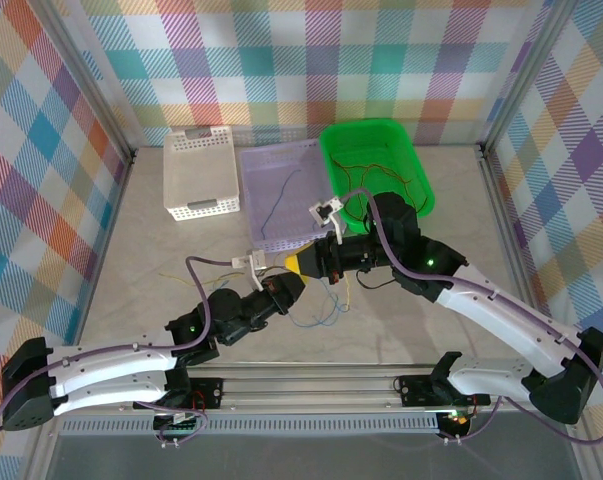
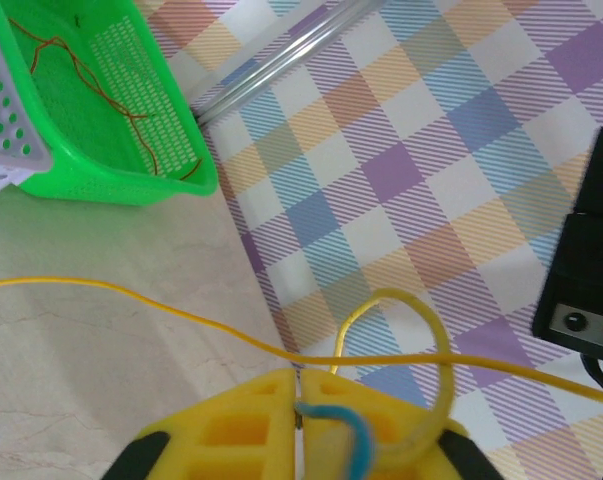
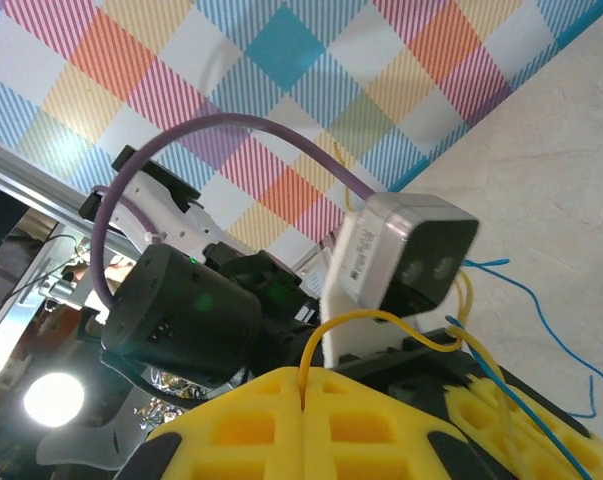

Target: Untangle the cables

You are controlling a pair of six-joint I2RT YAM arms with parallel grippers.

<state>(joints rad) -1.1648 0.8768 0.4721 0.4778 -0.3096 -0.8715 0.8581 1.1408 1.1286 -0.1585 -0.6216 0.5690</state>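
Observation:
My two grippers meet tip to tip at the table's middle: left gripper (image 1: 293, 285), right gripper (image 1: 299, 264). In the left wrist view the left gripper (image 2: 299, 375) is shut on a blue cable (image 2: 331, 412) that comes out of the seam. A yellow cable (image 2: 181, 315) crosses just past its tips and loops beside them. The right gripper (image 3: 303, 372) is shut on a yellow cable (image 3: 381, 318) that arcs up from its seam. Loose blue cable (image 1: 316, 320) and yellow cable (image 1: 346, 290) trail on the table below the grippers. Red-orange cables (image 1: 371, 165) lie in the green basket (image 1: 328, 160).
A lavender basket (image 1: 256, 165) holding a blue-grey cable (image 1: 279, 195) stands left of the green one, and a white basket (image 1: 201, 150) stands further left. The left arm's wrist camera (image 3: 411, 260) is close in front of the right gripper. Checked walls enclose the table.

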